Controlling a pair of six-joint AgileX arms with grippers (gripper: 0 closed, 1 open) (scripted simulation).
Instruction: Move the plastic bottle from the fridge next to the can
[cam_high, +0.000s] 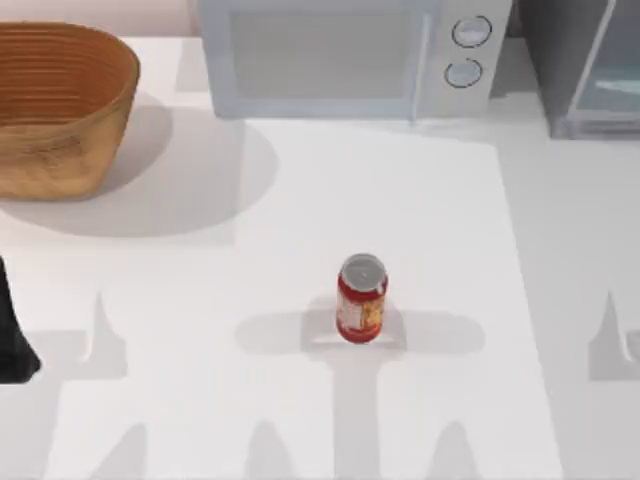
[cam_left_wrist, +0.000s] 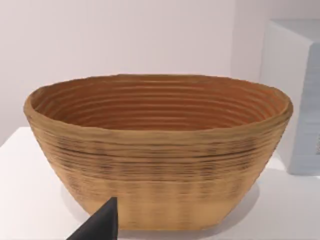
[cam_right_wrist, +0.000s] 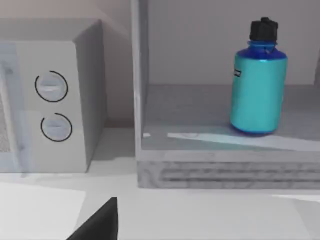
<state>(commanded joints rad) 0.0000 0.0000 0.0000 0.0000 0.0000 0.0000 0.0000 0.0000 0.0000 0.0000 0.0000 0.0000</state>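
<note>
At the table's right side, facing the fridge (cam_right_wrist: 225, 165) | right pincer (cam_right_wrist: 100, 222): one dark fingertip seen, spread or pressed together cannot be told | plastic bottle (cam_right_wrist: 257, 85) stands upright on the fridge shelf, well ahead of the pincer | risk: bottle toppled by a clipped shelf lip | can (cam_high: 361, 298) mid-table | left pincer (cam_left_wrist: 97, 225) parked by the basket (cam_left_wrist: 160, 150).

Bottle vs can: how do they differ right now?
The bottle is turquoise with a black cap; the can is red with a silver top. The bottle stands on the fridge shelf, the can out on the table. Both are upright.
</note>
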